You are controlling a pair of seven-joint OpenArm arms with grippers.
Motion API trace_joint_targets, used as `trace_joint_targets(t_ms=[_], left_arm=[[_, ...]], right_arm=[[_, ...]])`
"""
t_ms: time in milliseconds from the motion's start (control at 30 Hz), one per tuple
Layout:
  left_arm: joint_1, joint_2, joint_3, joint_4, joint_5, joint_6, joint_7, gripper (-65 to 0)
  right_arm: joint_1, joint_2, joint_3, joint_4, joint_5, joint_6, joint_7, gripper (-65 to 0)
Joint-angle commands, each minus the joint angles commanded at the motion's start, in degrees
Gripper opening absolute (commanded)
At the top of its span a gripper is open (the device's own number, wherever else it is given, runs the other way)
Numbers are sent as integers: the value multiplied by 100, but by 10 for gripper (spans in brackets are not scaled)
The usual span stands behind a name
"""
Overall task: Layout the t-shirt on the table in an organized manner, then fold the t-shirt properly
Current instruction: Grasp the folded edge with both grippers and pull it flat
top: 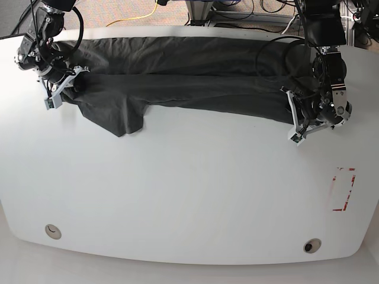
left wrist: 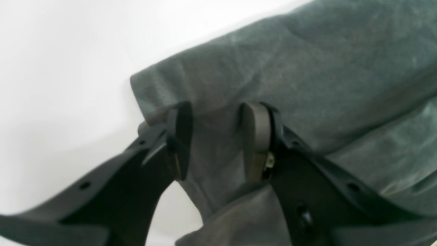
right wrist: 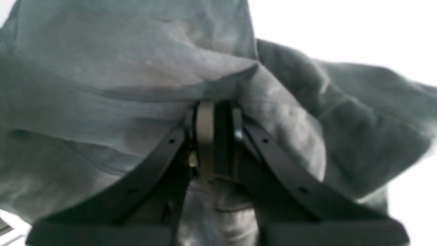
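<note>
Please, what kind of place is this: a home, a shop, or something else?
Probably a robotics lab or test workspace. A large white table bears a red dashed mark; two robot arms hold a t-shirt over it, and cables lie on the carpet behind.

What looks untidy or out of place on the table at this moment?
The t-shirt lies stretched in a long band along the far edge of the table, not flat: one sleeve hangs crumpled toward the front.

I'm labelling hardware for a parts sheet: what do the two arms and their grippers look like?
Both arms are black with looping black cables. The left gripper and right gripper have matte black curved fingers with small round holes and flat grey-brown pads. A whitish part sits near each gripper in the base view.
</note>
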Motion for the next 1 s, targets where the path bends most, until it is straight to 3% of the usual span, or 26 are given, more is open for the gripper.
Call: trace_joint_targets(t_ms=[333,667,867,1000], left_arm=[[-53,0,440,-35,9,0,-457,-433],[-70,0,466,114,-9,0,-431,-433],[-35,-220,448,431,-18,0,-202,-433],[-18,-246,422,536,-35,0,-141,-433]], right_arm=[[123,-44,0,9,-44,0,0,-579],[237,-44,0,149,9,0,-26,-579],[246,-18,26,677,0,0,-70,-575],[290,-18,35,993,-35,0,-343,-517]])
